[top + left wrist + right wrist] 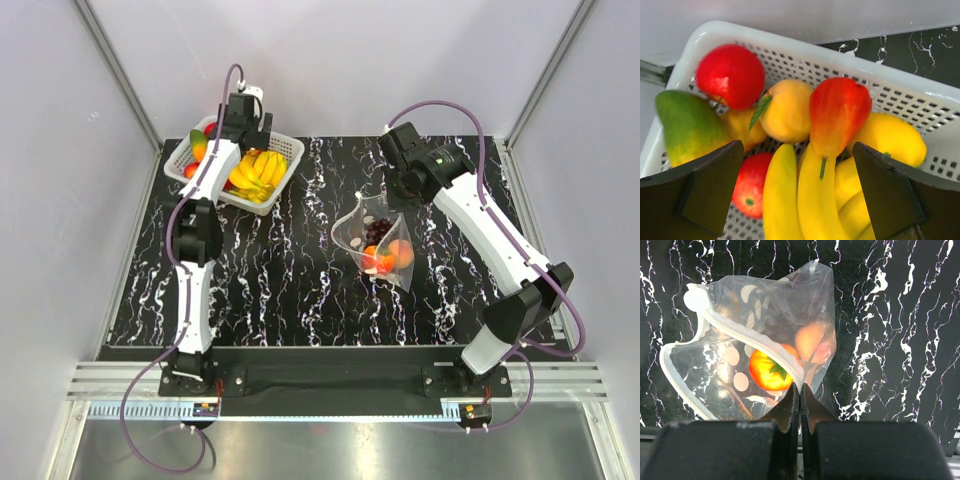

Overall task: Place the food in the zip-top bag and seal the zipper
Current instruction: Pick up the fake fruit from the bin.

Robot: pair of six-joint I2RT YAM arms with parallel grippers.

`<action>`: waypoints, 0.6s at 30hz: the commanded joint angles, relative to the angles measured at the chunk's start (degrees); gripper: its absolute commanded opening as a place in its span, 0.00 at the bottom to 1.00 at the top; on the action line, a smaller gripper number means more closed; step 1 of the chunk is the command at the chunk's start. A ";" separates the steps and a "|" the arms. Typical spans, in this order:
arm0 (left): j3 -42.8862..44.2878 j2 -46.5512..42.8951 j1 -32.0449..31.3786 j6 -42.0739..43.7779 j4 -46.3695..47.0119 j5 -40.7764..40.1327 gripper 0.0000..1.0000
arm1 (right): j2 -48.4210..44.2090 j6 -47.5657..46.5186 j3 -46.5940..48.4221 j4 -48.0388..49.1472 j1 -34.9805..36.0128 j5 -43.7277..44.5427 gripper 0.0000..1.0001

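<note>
The clear dotted zip-top bag (378,243) lies mid-table with its mouth open. It holds an orange fruit (769,372), a pink-yellow peach (812,340) and a dark grape bunch (378,230). My right gripper (800,388) is shut on the bag's mouth edge, at the end of the white zipper strip (737,332); in the top view the right gripper (388,198) is at the bag's far corner. My left gripper (797,167) is open and empty above the white lattice basket (900,85), over bananas (807,200). The basket also holds a red apple (730,75) and a red-orange fruit (837,112).
The basket (290,152) stands at the table's far left corner, by the back wall. It also holds a green mango (687,125), a yellow peach-like fruit (787,112), a lemon (892,137) and a red tomato (752,185). White walls enclose the black marbled table (280,280).
</note>
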 commanded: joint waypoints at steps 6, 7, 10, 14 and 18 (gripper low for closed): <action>10.05 8.74 0.00 0.51 0.59 6.41 0.99 | -2.21 -1.00 2.24 0.21 0.55 -0.37 0.00; 9.88 9.18 0.00 0.50 1.46 6.50 0.99 | -2.30 -1.00 2.24 0.21 0.55 -0.37 0.00; 11.53 11.81 -0.08 0.33 1.38 7.20 0.96 | -2.83 -1.09 1.98 0.30 0.55 -0.37 0.00; 13.57 14.46 0.18 -0.11 -0.20 7.20 0.81 | -3.00 -1.18 1.98 0.47 0.55 -0.46 0.00; 11.03 12.71 0.36 -0.81 0.58 8.25 0.60 | -3.09 -1.09 1.89 0.74 0.55 -0.63 0.00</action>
